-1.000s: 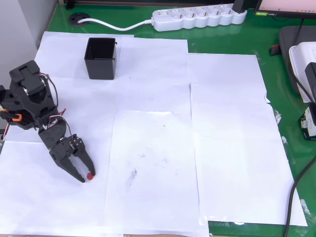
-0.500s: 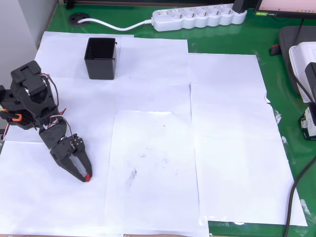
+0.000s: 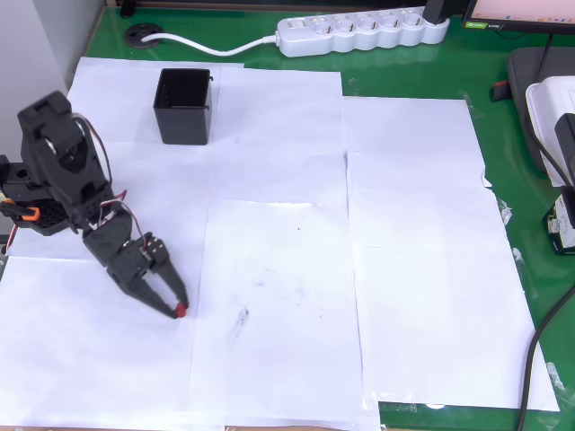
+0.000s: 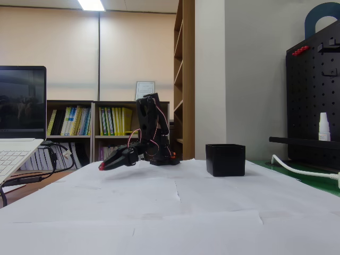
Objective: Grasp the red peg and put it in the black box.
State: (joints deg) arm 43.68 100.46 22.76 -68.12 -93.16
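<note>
white paper sheets cover most of a green worktop. the black robot arm sits at the left side in the overhead view, with a small orange clip on its base. its end effector points down and to the right in that view, and its two black fingers are squeezed together at the tips. the red peg is pinched right between those tips, so the end effector is clenched on the red peg. in the fixed view the end effector sticks out to the left of the arm, and the red peg shows as a little red dot at its very tip. in that view the tip hangs a bit above the paper, not touching it.

the black box stands on the paper near the top left of the overhead view, well apart from the end effector. it is upright and its open top faces up. in the fixed view the black box sits to the right of the arm.

a white power strip lies along the top edge of the worktop in the overhead view, with a white cord running left from it. in the fixed view a laptop stands at the left, shelves with books are at the back, and a black peg board is at the right
</note>
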